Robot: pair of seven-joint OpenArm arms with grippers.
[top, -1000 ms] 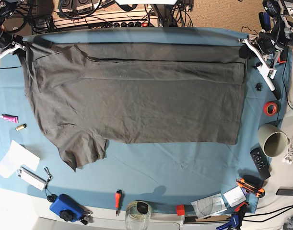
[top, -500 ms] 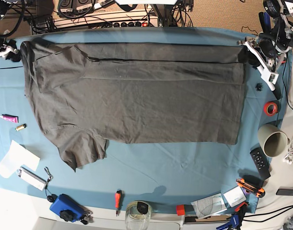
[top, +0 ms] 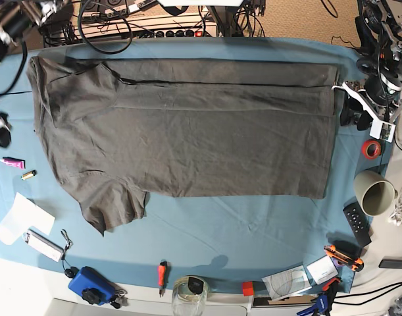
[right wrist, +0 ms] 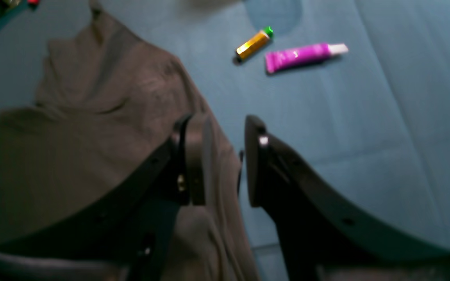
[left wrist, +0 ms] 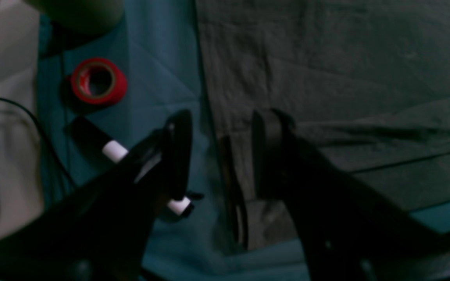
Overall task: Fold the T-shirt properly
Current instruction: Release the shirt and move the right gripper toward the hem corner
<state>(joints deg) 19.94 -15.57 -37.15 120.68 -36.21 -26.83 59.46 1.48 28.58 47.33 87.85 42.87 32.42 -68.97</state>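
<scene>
Lying flat on the teal tablecloth, the T-shirt spreads between both arms. The left gripper hangs with jaws apart, empty, straddling the shirt's side edge, a red tape roll just beyond its outer finger. The right gripper is likewise spread and empty over the opposite edge, with a purple tube and a small yellow cylinder ahead of it.
</scene>
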